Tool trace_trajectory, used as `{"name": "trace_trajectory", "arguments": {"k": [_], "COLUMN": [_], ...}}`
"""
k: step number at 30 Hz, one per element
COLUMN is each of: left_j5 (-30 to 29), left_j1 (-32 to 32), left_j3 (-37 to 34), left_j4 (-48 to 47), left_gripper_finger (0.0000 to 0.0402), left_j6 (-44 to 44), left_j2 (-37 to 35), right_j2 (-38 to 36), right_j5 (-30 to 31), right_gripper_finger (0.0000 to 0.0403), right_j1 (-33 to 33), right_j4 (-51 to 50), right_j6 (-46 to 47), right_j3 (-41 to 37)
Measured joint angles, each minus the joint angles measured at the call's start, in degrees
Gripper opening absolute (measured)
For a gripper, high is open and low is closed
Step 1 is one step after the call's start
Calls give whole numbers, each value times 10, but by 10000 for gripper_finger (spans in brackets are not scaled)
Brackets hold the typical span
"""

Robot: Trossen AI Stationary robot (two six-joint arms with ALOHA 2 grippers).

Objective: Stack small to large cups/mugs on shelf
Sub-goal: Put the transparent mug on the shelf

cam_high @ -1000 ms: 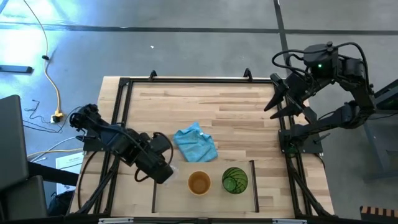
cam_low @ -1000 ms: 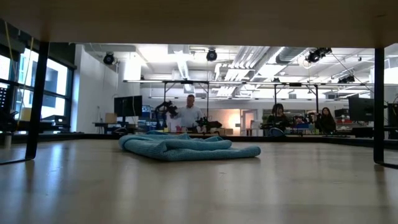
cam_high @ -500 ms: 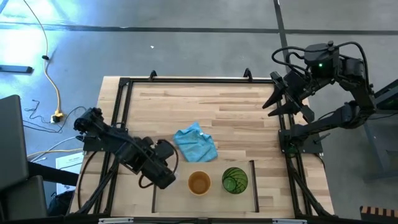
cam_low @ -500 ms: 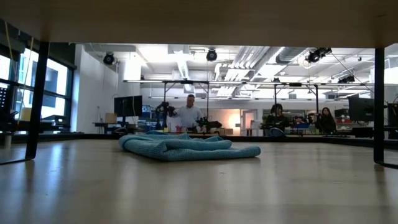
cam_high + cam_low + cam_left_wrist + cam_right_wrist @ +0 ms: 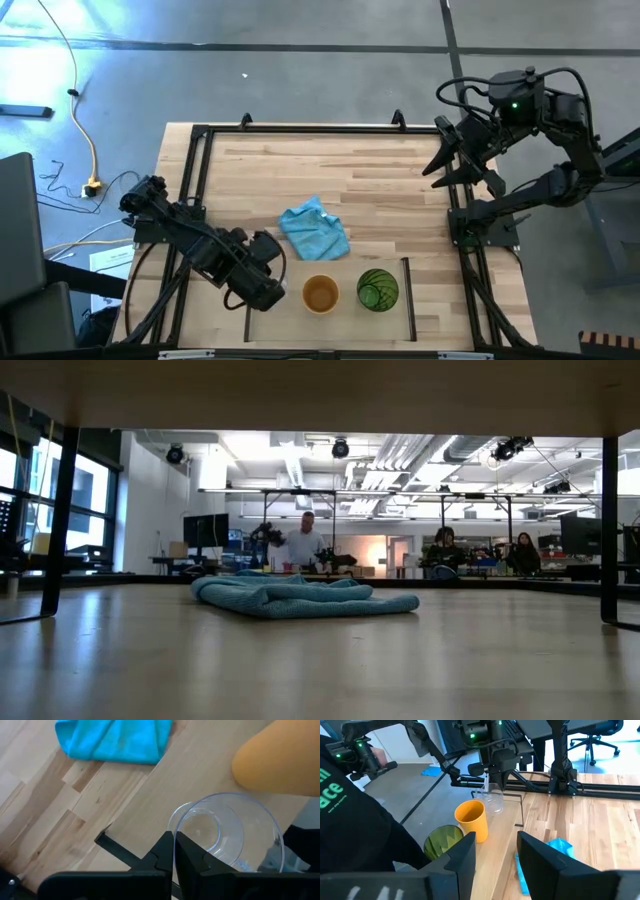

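My left gripper (image 5: pixel 268 288) is shut on the small clear glass (image 5: pixel 225 835) over the left end of the shelf (image 5: pixel 345 318), the raised board on black legs at the near edge. The orange cup (image 5: pixel 320 294) stands upright on the shelf just right of the glass. The green tumbler (image 5: pixel 377 290) stands upright right of the orange cup. My right gripper (image 5: pixel 437 165) hangs open high over the table's right side, far from the cups. The right wrist view shows the glass (image 5: pixel 493 802) below the left fingers, beside the orange cup (image 5: pixel 471 820). My left gripper pinches the glass wall at its rim (image 5: pixel 174 839), one finger (image 5: pixel 189 857) inside the glass and one finger (image 5: pixel 162 855) outside. The fingers come steeply from above. The glass hangs upright below them, mouth up, and seems clear of the tabletop.
A crumpled light-blue cloth (image 5: pixel 313 230) lies on the table behind the shelf, also in the low view (image 5: pixel 300 598). A black metal frame (image 5: pixel 300 130) rims the table. Bare wood stretches across the far half. People stand in the room beyond.
My left gripper, still shut on the glass, has gone toward the table's near edge, sinking slightly. The glass has stayed upright in the hold.
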Motion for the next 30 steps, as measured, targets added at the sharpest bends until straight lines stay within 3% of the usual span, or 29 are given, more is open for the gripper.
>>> {"name": "trace_trajectory", "arguments": {"k": [30], "left_j5": [9], "left_j1": [-16], "left_j3": [0], "left_j4": [21], "left_gripper_finger": [0], "left_j6": [-49], "left_j2": [20], "right_j2": [0], "right_j5": [0], "right_gripper_finger": [135], "right_j1": [0], "right_j4": [-8], "right_j6": [-7], "right_j3": [0]}}
